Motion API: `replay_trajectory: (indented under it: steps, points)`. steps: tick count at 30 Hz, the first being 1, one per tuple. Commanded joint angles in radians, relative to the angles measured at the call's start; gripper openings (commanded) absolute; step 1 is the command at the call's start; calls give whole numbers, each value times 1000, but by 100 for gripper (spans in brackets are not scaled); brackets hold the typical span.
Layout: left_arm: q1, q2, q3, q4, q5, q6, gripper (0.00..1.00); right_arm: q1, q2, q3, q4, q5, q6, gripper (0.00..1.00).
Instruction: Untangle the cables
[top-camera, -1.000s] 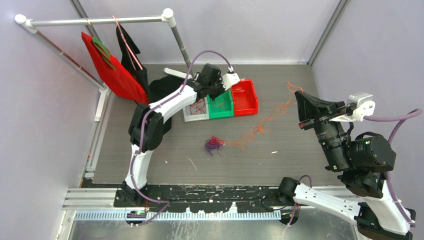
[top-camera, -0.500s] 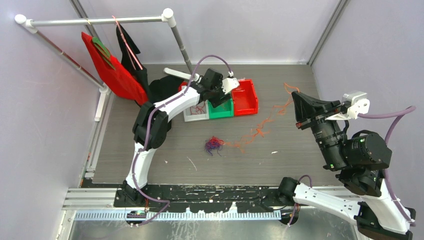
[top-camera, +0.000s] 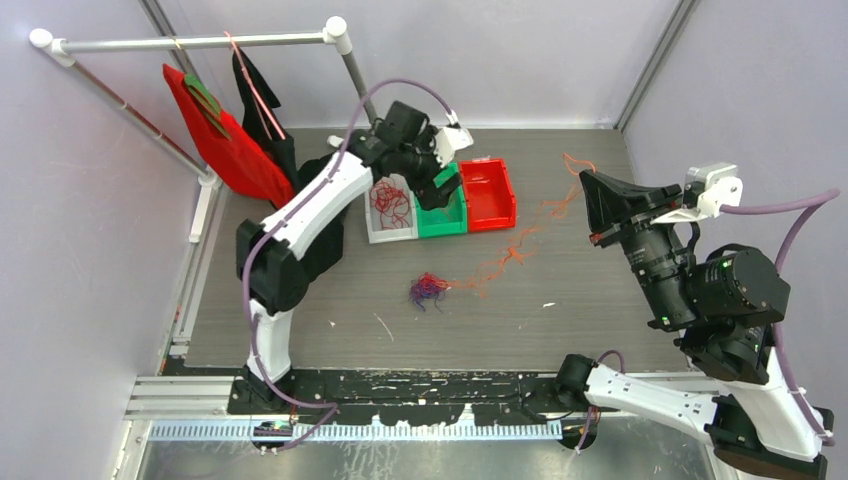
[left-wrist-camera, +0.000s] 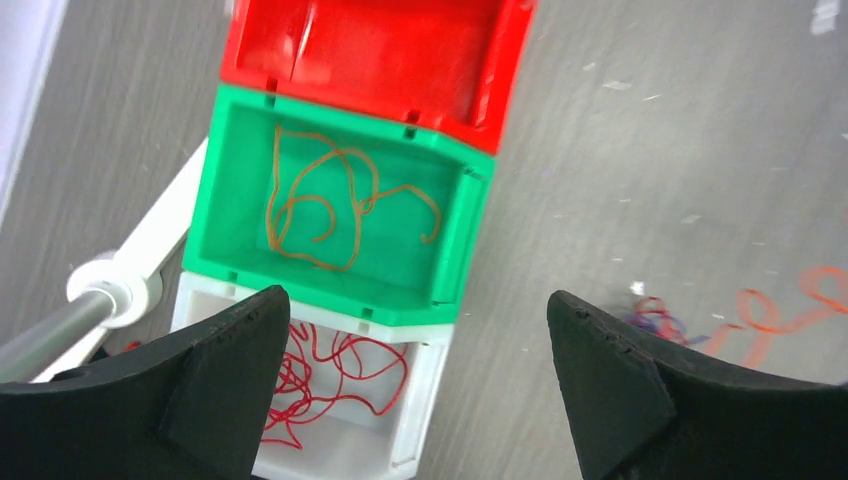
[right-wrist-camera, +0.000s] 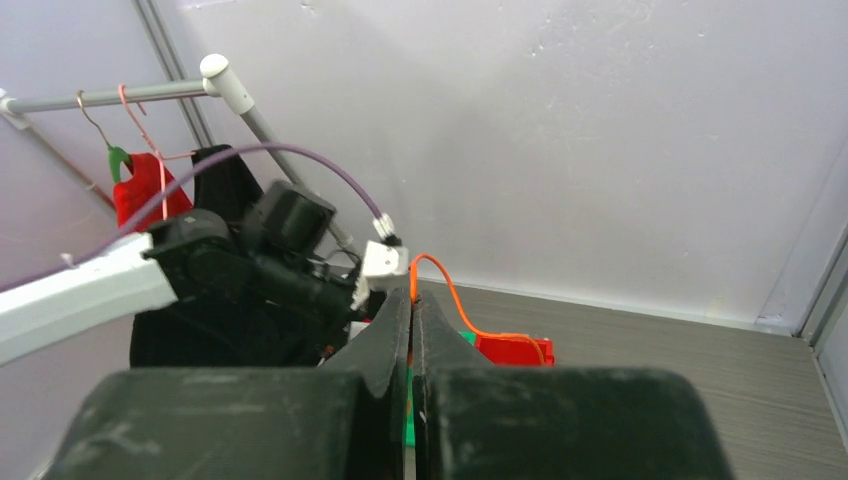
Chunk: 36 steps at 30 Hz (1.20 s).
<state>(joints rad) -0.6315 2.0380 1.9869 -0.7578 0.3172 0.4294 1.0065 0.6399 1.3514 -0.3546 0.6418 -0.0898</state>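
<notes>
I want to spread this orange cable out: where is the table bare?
Bare table lies between the left arm and the purple clump, and along the near edge. Crowded: the bins and the orange cable trailing mid-table.

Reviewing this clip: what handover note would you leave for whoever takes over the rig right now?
Left end effector: open, empty, above the bins.
Right end effector: raised and shut on the long orange cable, which trails across the table to the purple clump.
Done: red cables lie in the white bin, and a coiled orange cable lies in the green bin. The red bin shows no cable.
Left: pull the long orange cable free of the clump, then separate the clump.
</notes>
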Motion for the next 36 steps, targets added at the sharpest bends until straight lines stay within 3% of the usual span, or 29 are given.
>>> replay_trajectory:
  steps: [1,4,7,9,15,21,27,30,34,36]
  points:
    - [10,-136,135,-210,205,-22,100,0,50,59,-2,-18,30,1]
    - [12,-208,118,-247,420,-89,100,0,70,81,-2,-48,50,1]
    - [-2,-297,38,-113,521,-293,100,1,94,97,10,-86,76,1]
    - [-26,-306,67,-99,519,-375,100,1,116,111,10,-106,93,1]
    - [-157,-388,91,-48,404,-401,99,0,193,133,17,-147,142,1]
    - [-220,-474,-106,157,235,-404,100,0,271,133,80,-205,194,1]
    - [-220,-587,-373,421,135,-462,68,1,329,145,119,-253,216,1]
    - [-219,-614,-409,456,55,-467,54,0,334,134,142,-268,227,1]
    - [-199,-616,-422,485,0,-473,45,-2,331,118,169,-276,248,1]
    - [-191,-627,-445,528,-26,-495,31,-2,329,113,178,-277,255,1]
